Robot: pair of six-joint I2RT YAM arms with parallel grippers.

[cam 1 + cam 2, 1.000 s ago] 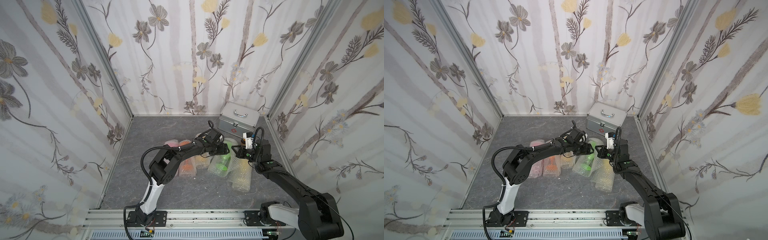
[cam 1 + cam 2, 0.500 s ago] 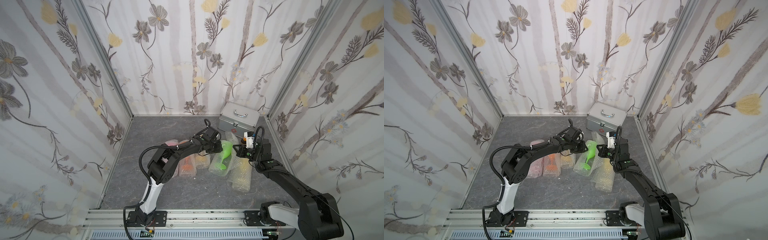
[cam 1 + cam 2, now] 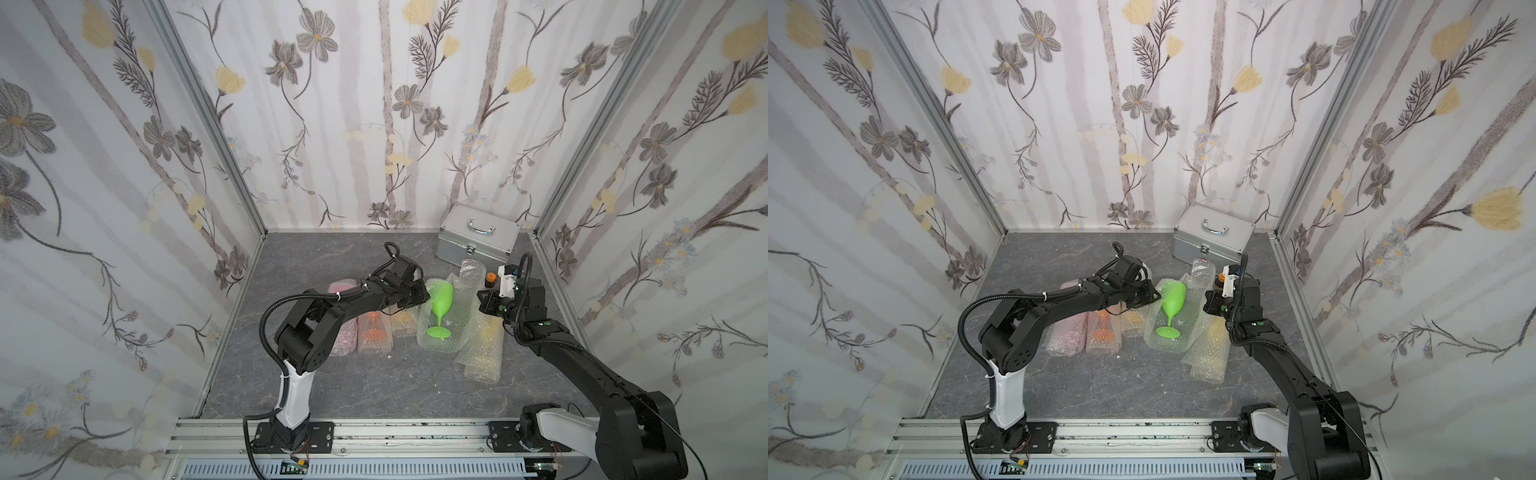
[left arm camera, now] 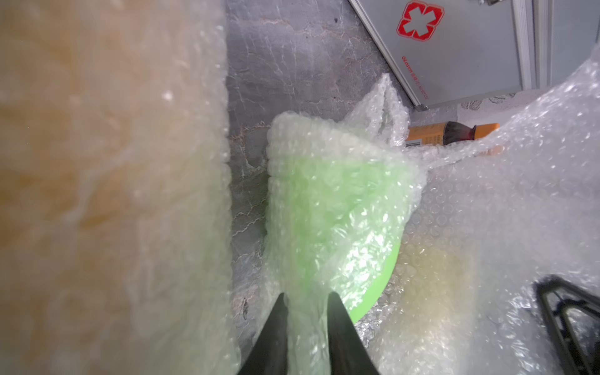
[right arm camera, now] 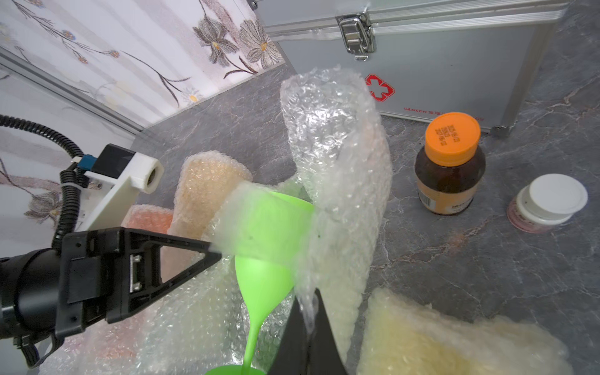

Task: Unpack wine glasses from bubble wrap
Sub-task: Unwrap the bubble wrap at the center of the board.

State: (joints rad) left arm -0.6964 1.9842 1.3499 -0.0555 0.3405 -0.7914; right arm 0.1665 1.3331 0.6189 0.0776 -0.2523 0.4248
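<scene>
You are unwrapping the green plastic stemmed goblet, lying on the table on its clear bubble-textured plastic wrap, which the left end effector and the right end effector both pinch; next you probably must spread it flat.
</scene>
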